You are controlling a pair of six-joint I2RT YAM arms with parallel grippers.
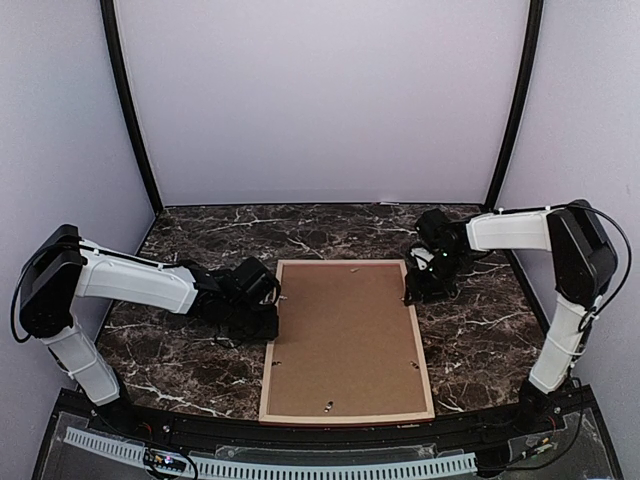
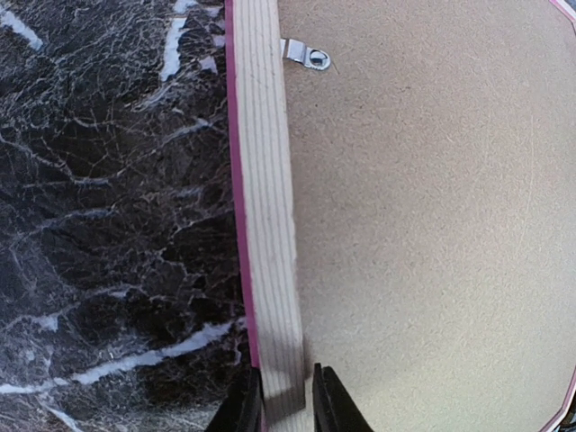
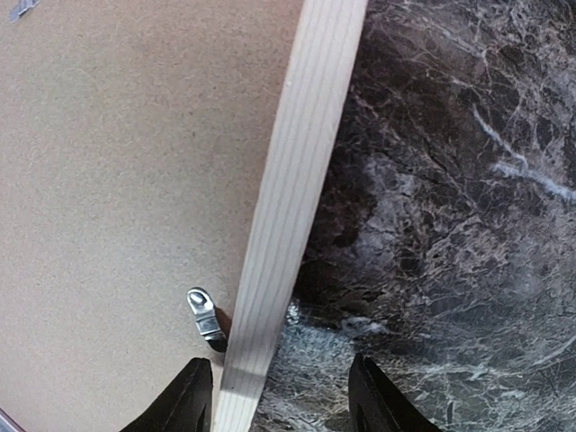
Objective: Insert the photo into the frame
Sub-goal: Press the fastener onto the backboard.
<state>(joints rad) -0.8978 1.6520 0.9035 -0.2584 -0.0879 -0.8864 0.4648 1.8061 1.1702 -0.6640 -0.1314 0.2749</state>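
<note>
The frame (image 1: 268,350) lies back side up in the middle of the table, its pale wood rails edged in pink. A brown backing board (image 1: 345,335) fills it. The photo is hidden. My left gripper (image 1: 272,300) is at the left rail, and in the left wrist view its (image 2: 286,405) two fingers are shut on that rail (image 2: 265,198). At the upper part of the right rail is my right gripper (image 1: 412,290). In the right wrist view it (image 3: 281,396) stands open astride the rail (image 3: 292,198), with a wide gap on the table side.
Small metal clips (image 2: 306,54) (image 3: 205,313) sit on the backing board beside the rails. Dark marble tabletop (image 1: 190,365) surrounds the frame. Pale walls with black corner posts close in the back and sides.
</note>
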